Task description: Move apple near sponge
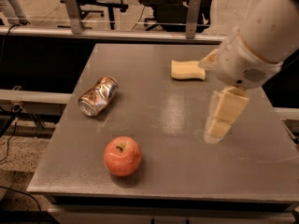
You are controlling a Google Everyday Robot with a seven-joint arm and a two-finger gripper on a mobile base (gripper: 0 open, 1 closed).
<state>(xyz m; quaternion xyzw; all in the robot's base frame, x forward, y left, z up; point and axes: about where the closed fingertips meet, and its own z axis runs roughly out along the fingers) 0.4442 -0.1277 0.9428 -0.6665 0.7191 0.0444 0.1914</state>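
The red-orange apple (122, 156) sits near the table's front edge, left of centre, stem up. The pale yellow sponge (187, 70) lies flat at the back of the table, right of centre. My gripper (223, 115) hangs from the large white arm over the right half of the table, well above the surface. It is to the right of the apple and in front of the sponge, touching neither. A gripper fingertip hides the sponge's back right corner.
A crushed silver can (98, 95) lies on its side at the table's left, between the apple and the back edge. The grey table (159, 125) ends close in front of the apple. A rail, posts and office chairs stand behind the table.
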